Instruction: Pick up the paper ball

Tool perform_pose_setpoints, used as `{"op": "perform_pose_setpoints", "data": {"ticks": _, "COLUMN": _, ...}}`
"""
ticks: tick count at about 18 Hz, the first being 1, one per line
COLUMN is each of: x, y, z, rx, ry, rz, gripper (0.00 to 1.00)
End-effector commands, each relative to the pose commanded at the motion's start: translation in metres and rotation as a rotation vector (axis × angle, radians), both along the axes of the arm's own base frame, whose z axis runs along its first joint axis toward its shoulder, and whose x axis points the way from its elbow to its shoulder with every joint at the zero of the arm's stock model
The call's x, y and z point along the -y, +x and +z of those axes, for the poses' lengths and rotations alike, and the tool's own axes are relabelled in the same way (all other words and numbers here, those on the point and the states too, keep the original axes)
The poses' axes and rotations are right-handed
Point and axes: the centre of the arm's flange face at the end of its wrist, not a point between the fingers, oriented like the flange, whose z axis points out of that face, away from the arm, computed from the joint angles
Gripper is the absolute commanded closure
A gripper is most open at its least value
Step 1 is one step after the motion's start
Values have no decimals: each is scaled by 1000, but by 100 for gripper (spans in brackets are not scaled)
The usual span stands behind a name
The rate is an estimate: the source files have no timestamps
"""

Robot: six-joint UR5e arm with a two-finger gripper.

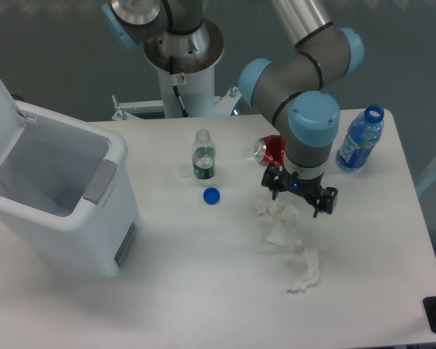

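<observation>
I have the gripper (299, 198) hovering spread wide and empty just over the paper ball (274, 209), which lies untouched on the table (203, 291) (near the blue cap (211, 195)), so descent, closing and lifting all remain.

A white table (203, 291) stands before a dark grey-blue wall (51, 51).
</observation>
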Motion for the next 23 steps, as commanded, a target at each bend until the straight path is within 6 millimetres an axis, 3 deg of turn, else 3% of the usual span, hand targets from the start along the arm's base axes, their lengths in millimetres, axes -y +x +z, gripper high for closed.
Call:
{"op": "perform_pose_setpoints", "data": {"ticks": 6, "x": 2, "y": 3, "z": -13, "rx": -8, "ry": -65, "rz": 9, "gripper": 0}}
{"op": "perform_pose_setpoints", "data": {"ticks": 10, "x": -10, "y": 8, "z": -26, "rx": 0, "ry": -68, "rz": 20, "gripper": 0}}
{"op": "perform_pose_setpoints", "data": {"ticks": 12, "x": -21, "y": 14, "z": -32, "rx": -2, "ry": -73, "rz": 36, "gripper": 7}}
{"op": "perform_pose_setpoints", "data": {"ticks": 17, "x": -36, "y": 30, "z": -39, "rx": -8, "ry": -103, "rz": 9, "gripper": 12}}
{"op": "perform_pose_setpoints", "data": {"ticks": 19, "x": -37, "y": 34, "z": -45, "rx": -20, "ry": -138, "rz": 2, "gripper": 17}}
{"op": "perform_pose_setpoints", "data": {"ticks": 23, "x": -38, "y": 42, "z": -48, "rx": -30, "ry": -167, "rz": -9, "gripper": 41}}
